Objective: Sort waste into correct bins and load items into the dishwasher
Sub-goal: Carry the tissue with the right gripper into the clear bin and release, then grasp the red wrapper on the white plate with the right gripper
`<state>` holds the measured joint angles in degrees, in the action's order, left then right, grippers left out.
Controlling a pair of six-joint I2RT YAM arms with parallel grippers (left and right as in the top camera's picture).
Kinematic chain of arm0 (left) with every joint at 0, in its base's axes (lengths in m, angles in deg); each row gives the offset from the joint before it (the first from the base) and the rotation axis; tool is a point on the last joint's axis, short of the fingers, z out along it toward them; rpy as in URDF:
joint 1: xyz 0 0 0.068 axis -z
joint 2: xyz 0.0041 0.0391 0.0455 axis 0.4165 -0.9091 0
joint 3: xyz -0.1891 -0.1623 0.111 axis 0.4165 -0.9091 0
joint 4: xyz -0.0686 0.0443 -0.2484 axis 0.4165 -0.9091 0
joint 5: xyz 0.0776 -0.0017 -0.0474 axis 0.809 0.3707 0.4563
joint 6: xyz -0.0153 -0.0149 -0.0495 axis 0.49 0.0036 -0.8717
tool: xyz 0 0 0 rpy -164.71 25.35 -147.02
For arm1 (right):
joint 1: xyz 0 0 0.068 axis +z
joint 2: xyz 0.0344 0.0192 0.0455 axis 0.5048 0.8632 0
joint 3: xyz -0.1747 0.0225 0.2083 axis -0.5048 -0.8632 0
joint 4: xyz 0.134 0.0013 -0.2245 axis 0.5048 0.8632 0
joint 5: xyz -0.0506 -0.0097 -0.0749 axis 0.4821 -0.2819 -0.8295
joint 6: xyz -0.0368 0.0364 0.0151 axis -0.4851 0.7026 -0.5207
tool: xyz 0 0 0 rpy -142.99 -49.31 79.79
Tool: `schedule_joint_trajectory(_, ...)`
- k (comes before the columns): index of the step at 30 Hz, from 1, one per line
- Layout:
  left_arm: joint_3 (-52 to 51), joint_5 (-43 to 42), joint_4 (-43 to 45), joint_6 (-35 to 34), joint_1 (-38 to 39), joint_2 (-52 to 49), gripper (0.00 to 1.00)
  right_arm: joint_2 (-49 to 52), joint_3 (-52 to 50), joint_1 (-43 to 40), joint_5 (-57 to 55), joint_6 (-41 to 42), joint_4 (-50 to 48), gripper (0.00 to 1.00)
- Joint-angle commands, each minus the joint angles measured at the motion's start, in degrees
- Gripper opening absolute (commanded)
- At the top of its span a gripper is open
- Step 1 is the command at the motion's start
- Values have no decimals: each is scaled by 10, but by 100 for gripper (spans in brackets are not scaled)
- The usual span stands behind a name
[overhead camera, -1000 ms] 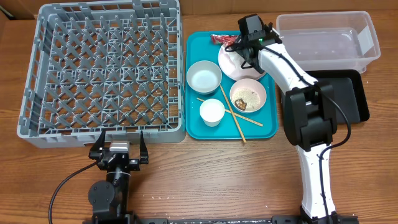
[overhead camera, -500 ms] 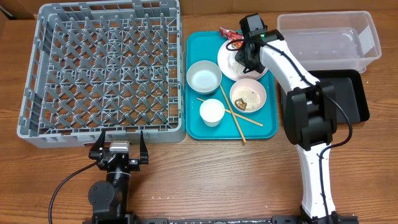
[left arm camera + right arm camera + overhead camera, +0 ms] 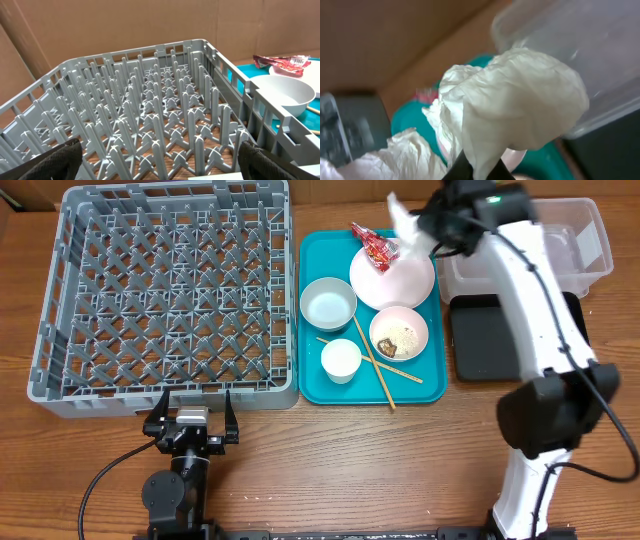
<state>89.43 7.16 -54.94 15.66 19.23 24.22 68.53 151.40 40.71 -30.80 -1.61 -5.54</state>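
Note:
My right gripper (image 3: 424,226) is shut on the crumpled white napkin (image 3: 403,220) and holds it in the air over the teal tray's far right corner, beside the clear tub (image 3: 575,242). In the right wrist view the napkin (image 3: 520,105) bulges above the pinching jaws, with the tub (image 3: 580,45) behind it. The red wrapper (image 3: 379,249) lies on the white plate (image 3: 400,280). A bowl (image 3: 399,332) holds rice and a brown lump; an empty bowl (image 3: 328,303), a cup (image 3: 341,360) and chopsticks (image 3: 377,363) lie nearby. My left gripper (image 3: 190,414) stands open in front of the grey dish rack (image 3: 165,290).
The teal serving tray (image 3: 318,388) carries the dishes, between the rack and the bins. The black tray (image 3: 485,335) lies in front of the clear tub, partly under my right arm. In the left wrist view the rack's pegs (image 3: 165,115) fill the frame.
My right gripper shut on the napkin at the plate, then lifted it up and to the right toward the clear tub. The red wrapper shifted onto the plate. The left arm stayed still.

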Motion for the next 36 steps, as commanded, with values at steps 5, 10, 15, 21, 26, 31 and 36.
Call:
schedule_joint_trajectory(5,-2,0,-1,10,-6,4,100,33,-12,-84,-92,-9,-71,4)
schedule_joint_trajectory(10,-2,0,-1,10,-6,4,100,84,-24,-114,-85,-40,-99,81)
schedule_joint_trajectory(15,-2,0,-1,10,-6,4,100,64,10,-112,-64,-110,-94,100)
schedule_joint_trajectory(21,-2,0,-1,10,-6,4,100,39,53,-77,141,-184,-106,100)
schedule_joint_trajectory(26,-2,0,-1,10,-6,4,100,76,43,-10,171,-204,-121,100)
schedule_joint_trajectory(31,-2,0,-1,10,-6,4,100,133,43,20,160,-192,-129,95)
schedule_joint_trajectory(36,-2,0,-1,10,-6,4,100,197,43,14,162,-167,-160,93)
